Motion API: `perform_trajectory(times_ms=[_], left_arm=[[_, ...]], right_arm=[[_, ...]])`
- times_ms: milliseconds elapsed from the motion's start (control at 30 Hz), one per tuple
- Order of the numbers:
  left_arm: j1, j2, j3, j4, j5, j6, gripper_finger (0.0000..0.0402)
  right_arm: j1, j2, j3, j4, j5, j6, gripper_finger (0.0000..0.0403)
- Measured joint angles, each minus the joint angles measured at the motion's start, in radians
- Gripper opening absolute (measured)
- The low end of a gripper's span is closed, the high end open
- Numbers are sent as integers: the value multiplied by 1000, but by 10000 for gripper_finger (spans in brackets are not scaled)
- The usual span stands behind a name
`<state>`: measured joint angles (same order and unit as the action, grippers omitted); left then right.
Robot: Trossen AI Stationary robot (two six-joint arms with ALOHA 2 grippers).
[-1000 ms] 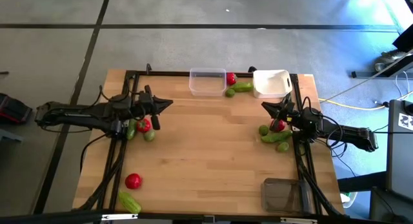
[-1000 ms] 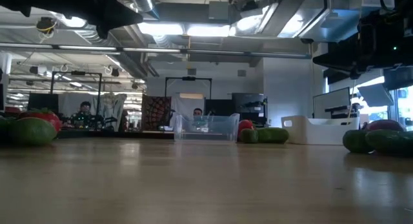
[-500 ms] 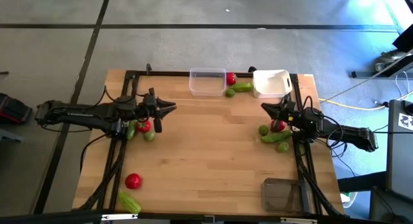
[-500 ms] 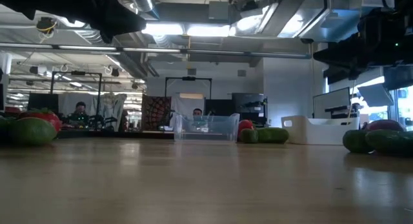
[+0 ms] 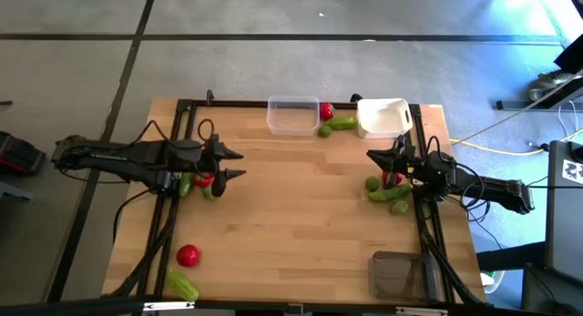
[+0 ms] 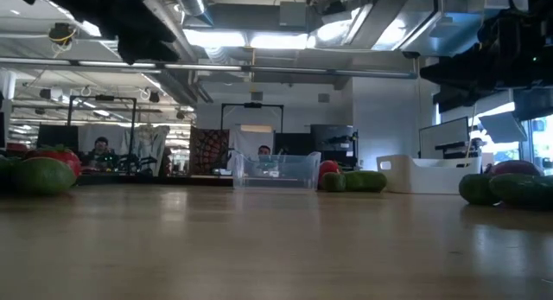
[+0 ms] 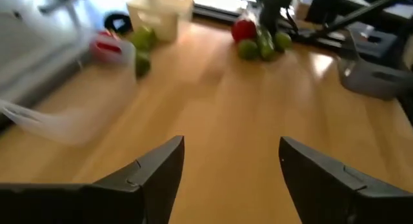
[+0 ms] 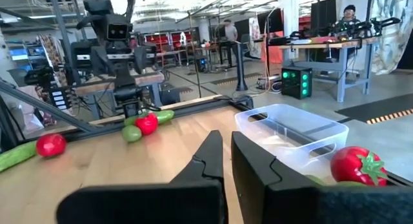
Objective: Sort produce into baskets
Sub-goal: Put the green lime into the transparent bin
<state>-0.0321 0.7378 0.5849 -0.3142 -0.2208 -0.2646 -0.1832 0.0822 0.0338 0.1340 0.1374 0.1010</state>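
My left gripper (image 5: 239, 164) hangs open above the table's left part, with nothing between its fingers (image 7: 232, 166). Just behind it lie a red piece (image 5: 202, 179), a cucumber (image 5: 186, 183) and a round green fruit (image 5: 210, 190). My right gripper (image 5: 372, 155) is shut and empty (image 8: 226, 161), held level at the right. Under that arm lie a red piece (image 5: 392, 178), green fruits (image 5: 372, 182) and a cucumber (image 5: 390, 193). The clear basket (image 5: 292, 115) and white basket (image 5: 383, 117) stand at the far edge, the dark grey basket (image 5: 397, 275) at the near right.
A red piece (image 5: 326, 110), a cucumber (image 5: 342, 122) and a green fruit (image 5: 324, 130) lie between the clear and white baskets. Another red piece (image 5: 188, 255) and cucumber (image 5: 182, 284) lie near the near left corner. Black frame rails (image 5: 173, 225) run along both sides. The table's middle is bare wood.
My left gripper has opened its fingers wide. It has also tipped its nose downward and swung slightly toward the table's near edge. Nothing on the table has moved.
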Motion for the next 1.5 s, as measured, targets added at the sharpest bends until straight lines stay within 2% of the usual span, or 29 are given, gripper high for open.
perform_trajectory(times_ms=[233, 367, 667, 833, 1100, 1267, 1500], left_arm=[[-128, 73, 4, -30, 0, -133, 249], [-182, 130, 51, -73, -7, -212, 249], [-273, 312, 244, -423, -20, -428, 249], [-316, 375, 259, -573, 7, -643, 249], [-387, 420, 259, -738, 129, -1058, 249], [-438, 419, 238, -773, 132, -1270, 249], [-482, 419, 193, -774, 149, -1433, 249]], right_arm=[[0, 8, 0, -1, -44, -7, 19], [0, 8, 0, -2, -77, -29, 19], [0, 8, 0, -4, -78, -49, 19], [-1, 8, 0, -4, -74, -49, 19], [-1, 8, 0, -4, -70, -49, 19], [-1, 8, 0, -6, -70, -48, 19], [-1, 8, 0, -12, -67, -47, 19]])
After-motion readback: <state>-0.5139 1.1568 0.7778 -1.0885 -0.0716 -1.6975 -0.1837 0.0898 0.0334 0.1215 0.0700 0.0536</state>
